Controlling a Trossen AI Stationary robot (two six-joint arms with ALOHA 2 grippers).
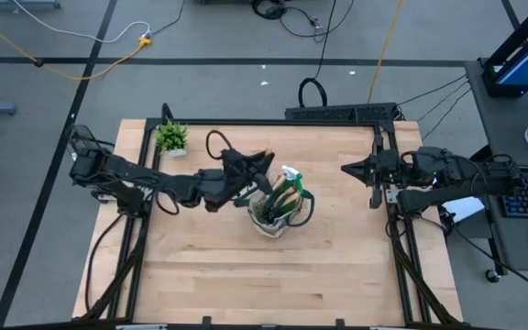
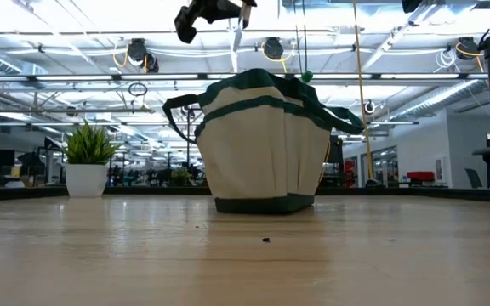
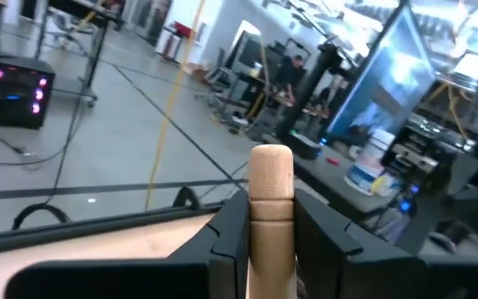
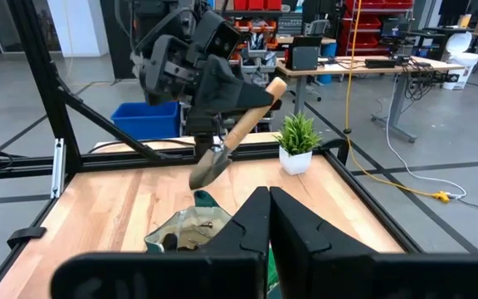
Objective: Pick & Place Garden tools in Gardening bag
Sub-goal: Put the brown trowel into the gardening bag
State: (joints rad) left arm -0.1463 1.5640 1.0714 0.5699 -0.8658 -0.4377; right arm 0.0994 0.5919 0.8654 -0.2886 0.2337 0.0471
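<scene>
From the high view, the left gripper (image 1: 262, 165) sits right over the gardening bag (image 1: 280, 209) near the middle of the table (image 1: 200, 275), so this looks like the drop-off step for one more tool. The bag is already stuffed: a green spray bottle (image 1: 291, 176) pokes out the top, plus some light handles that are too small to sort out. The potted plant (image 1: 171, 137) sits off at the far left corner, well apart from the bag. The right gripper (image 1: 360, 170) is parked at the right edge of the table, fingers pressed together, holding nothing.

The low view shows the bag upright, loop handles flopped to the sides, with the left gripper above its rim at the top of the picture.

The left wrist view is the clear one: both fingers are clamped on the wooden handle of a trowel (image 3: 270, 208), the handle end sticking up between them.

The right wrist view shows the same thing from across the table. The trowel hangs blade-down and tilted, just above the bag's open mouth and not in yet.

Next move, probably: lower it until the blade is past the rim, aim for a gap beside the bottle, then let go.
</scene>
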